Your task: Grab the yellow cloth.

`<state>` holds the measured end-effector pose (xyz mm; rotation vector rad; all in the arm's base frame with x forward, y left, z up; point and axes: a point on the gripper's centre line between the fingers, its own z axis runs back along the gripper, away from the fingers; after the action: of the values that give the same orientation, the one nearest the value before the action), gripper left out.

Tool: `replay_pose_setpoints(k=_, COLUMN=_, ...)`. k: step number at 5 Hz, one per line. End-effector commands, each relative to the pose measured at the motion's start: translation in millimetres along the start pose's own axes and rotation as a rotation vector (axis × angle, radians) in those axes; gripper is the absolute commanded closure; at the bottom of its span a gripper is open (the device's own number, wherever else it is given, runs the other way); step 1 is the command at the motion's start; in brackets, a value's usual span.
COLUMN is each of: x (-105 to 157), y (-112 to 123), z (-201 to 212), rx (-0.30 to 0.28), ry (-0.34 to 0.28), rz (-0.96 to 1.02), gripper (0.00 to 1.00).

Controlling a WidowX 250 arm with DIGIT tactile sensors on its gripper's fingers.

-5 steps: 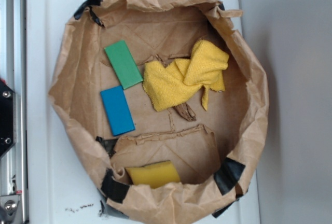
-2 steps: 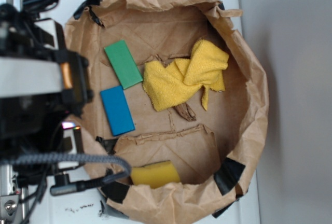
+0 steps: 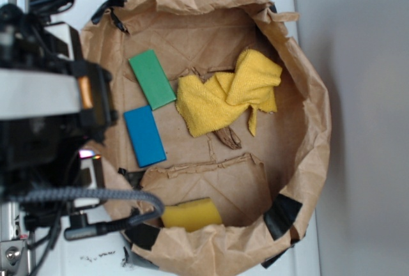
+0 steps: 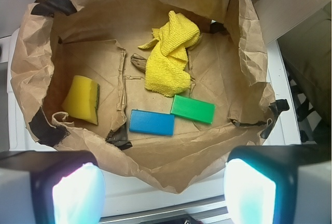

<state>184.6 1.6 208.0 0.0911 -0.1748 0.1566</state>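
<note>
While the arm (image 3: 45, 129) crowds the left edge of the exterior view, the gripper (image 4: 163, 185) hangs over the rim of the paper bag (image 3: 313, 142), and in the wrist view its two fingers (image 4: 75, 187) stand wide apart at the bottom corners with nothing between them. Empty-handed, then! The yellow cloth (image 3: 223, 94) lies crumpled on the bag's floor, toward the side away from the arm, one end folded up into a thick lump (you can see the fuzzy weave best from the wrist camera (image 4: 168, 53)). Just beside it sits the green block (image 3: 152, 78), close to the cloth's edge, though contact is hard to call. The blue block (image 3: 144, 136) lies next to the green one, corner to corner. Well apart from all of that, beyond a torn ridge of paper, the yellow sponge (image 3: 190, 214) is tucked against the bag wall, a dark green edge showing from the wrist side (image 4: 83, 99). The bag rests on a white surface (image 3: 57, 14).
</note>
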Motion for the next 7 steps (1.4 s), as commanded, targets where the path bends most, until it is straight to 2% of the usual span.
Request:
replay_pose_setpoints(k=1, x=39.1, y=-0.5, z=-25.4, rx=0.038, ry=-0.076, rz=0.04, gripper=0.0)
replay_pose_setpoints(k=2, x=66.8, y=3.4, z=-62.1, rx=0.069, ry=-0.078, rz=0.072, gripper=0.0)
replay_pose_setpoints(k=3, x=80.2, y=7.3, z=-84.7, rx=0.094, ry=-0.083, rz=0.088, gripper=0.0)
replay_pose_setpoints(k=5, x=104.5, y=23.1, z=-146.7, rx=0.183, ry=-0.049, rz=0.151, gripper=0.0)
replay_pose_setpoints(k=6, x=107.8, y=34.0, z=-171.2, rx=0.121, ry=0.024, rz=0.179, gripper=0.0)
replay_pose_setpoints(k=7, x=106.4, y=29.7, z=-186.0, rx=-0.029, ry=0.077, rz=0.201, gripper=0.0)
